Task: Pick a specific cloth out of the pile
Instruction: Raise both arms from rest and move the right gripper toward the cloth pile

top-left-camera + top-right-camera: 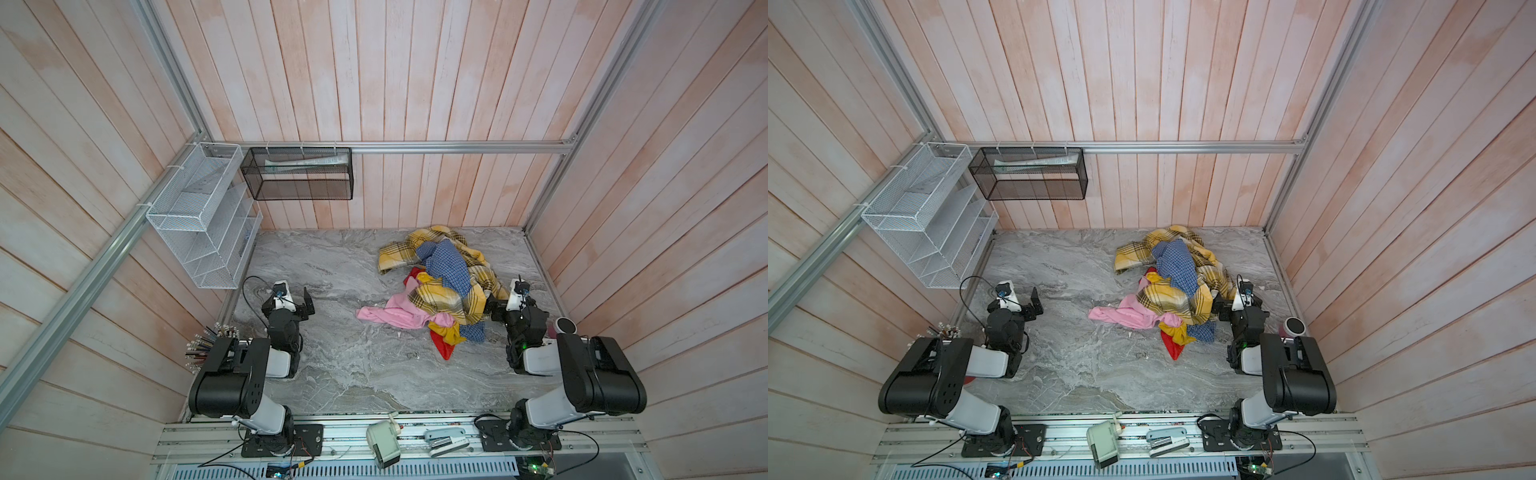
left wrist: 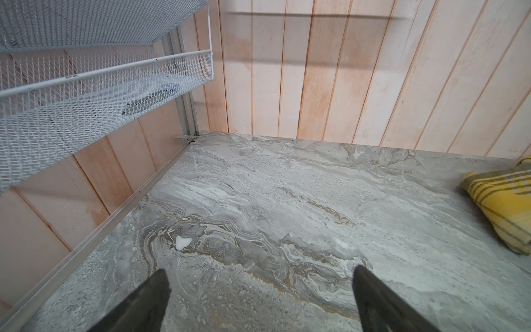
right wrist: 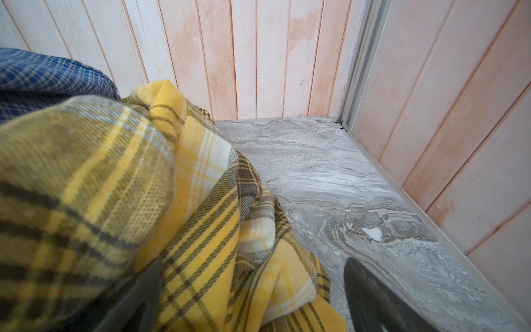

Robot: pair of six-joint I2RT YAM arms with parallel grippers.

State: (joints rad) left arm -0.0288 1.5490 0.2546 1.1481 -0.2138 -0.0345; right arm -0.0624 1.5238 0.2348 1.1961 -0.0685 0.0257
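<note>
Right now left hand [image 2: 260,270] & right hand [image 3: 253,261] gape, empty; right shd rise over yellow-black plaid cloth [image 3: 115,186], pinch only blue fine-checked shirt [image 1: 446,266].

Blue shirt [image 1: 446,266] partly under the yellow plaid cloth [image 1: 436,297].

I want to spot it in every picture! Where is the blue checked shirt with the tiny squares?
In a top view: the blue checked shirt lies on top of the yellow plaid cloth with dark stripes, right of the table's middle.
In a top view: same spot.
Left wrist view: not in it.
Right wrist view: it peeks out behind the plaid.
Shared landmark: that yellow plaid cloth.
</note>
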